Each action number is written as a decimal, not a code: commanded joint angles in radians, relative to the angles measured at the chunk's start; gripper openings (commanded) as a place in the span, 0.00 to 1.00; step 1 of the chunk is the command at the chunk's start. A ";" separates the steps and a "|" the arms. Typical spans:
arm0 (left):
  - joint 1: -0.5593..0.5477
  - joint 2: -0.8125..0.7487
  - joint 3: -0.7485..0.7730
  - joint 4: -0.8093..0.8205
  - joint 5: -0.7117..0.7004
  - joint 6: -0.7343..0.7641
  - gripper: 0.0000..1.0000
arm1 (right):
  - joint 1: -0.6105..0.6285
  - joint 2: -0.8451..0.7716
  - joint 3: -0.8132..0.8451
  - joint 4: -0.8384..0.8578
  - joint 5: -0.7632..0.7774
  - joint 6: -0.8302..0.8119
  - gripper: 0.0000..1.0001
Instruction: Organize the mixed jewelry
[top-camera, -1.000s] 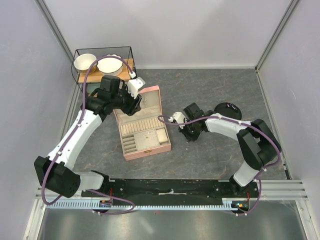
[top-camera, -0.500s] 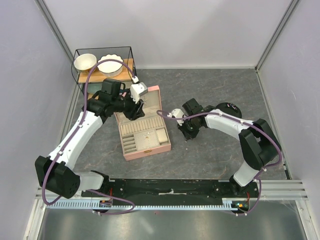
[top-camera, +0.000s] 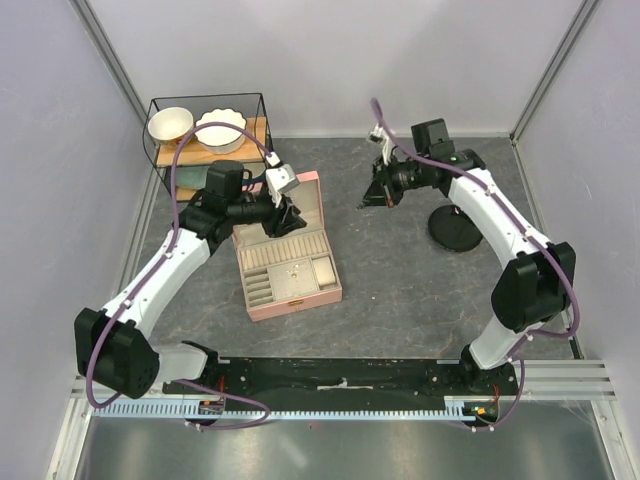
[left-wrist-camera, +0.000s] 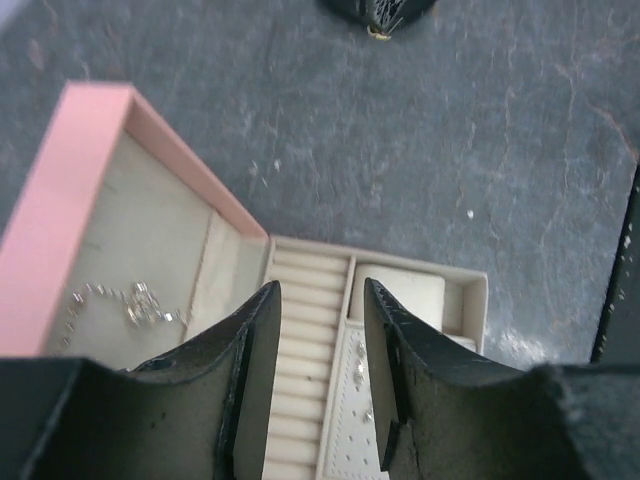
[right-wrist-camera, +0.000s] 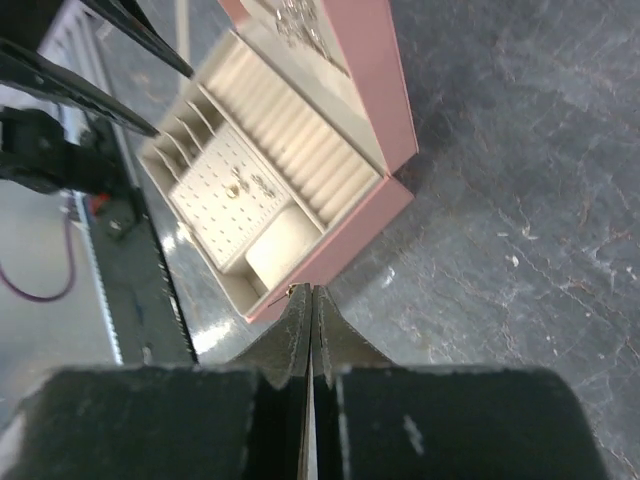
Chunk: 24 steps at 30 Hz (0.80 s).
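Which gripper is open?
The left gripper, fingers apart above the pink box; the right gripper is pinched shut, a tiny gold piece at its tips.

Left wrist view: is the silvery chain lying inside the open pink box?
Yes, the silvery chain lies on the pale lining inside the lid of the pink box.

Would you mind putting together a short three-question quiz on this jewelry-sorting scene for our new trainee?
1. True or false: the right gripper has its fingers pressed together.
2. Where does the silvery chain lie? A) inside the open lid of the pink box; B) between the right gripper's fingers; C) draped over the box's front wall.
3. Fill in: the left gripper hovers over the box with its fingers ____.
Key: 1 true; 2 A; 3 apart.
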 joint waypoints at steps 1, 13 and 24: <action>-0.029 0.007 -0.008 0.259 0.050 -0.048 0.45 | -0.039 0.029 0.079 0.020 -0.267 0.133 0.00; -0.239 0.096 -0.031 0.554 -0.243 -0.051 0.42 | -0.070 0.087 0.085 0.374 -0.455 0.524 0.00; -0.264 0.063 -0.095 0.646 -0.369 -0.053 0.42 | -0.082 0.120 0.057 0.452 -0.455 0.602 0.00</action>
